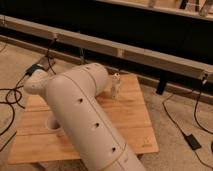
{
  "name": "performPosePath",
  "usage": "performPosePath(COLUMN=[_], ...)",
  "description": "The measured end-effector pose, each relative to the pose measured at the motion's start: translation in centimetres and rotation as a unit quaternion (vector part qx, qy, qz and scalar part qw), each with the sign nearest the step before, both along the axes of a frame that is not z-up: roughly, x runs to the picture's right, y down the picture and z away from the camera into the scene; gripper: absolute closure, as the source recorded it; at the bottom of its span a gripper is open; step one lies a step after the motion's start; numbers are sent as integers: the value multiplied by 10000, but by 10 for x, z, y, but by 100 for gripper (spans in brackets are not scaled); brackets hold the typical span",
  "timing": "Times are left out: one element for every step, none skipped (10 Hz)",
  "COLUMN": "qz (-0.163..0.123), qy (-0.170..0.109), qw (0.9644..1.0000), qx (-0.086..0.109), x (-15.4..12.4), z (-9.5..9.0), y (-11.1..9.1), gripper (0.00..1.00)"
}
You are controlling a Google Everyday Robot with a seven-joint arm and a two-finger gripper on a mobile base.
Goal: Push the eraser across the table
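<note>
The table [136,119] has a light wooden plank top and stands low in the middle of the view. My big white arm [85,115] rises from the bottom edge and lies across most of the table, with its elbow end [35,82] at the left. My gripper is hidden behind the arm and does not show. The black eraser is not in sight either; the arm may be covering it.
A small whitish upright thing [116,86] stands on the far part of the table, just right of the arm. A pale rounded shape [52,121] peeks out at the arm's left side. Cables [11,95] lie on the floor at left and right. A long rail [125,50] runs behind the table.
</note>
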State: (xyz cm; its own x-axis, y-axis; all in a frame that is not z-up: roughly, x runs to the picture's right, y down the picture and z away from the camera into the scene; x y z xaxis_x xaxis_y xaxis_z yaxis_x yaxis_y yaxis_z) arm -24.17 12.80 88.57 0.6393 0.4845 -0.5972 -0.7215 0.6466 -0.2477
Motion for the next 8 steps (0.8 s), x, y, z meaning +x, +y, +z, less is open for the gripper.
performPosePath(qz=[41,88,143,180,188,176,160,133], qy=[47,61,40,-36,-99,-207,-305,-374], qw=[10000,9999,9999,9997,9997,9995,9992,9991], qx=[25,53,88,133,157,179,189,178], x=[6,9,9,3,-3,-13,-22,-29], z=[-1,-2,-4,-7,-10,-14,-18,-21], y=[0,-1,-2,-4,-4,-3,-2,1], gripper=[35,35,35,35,35,35,35,35])
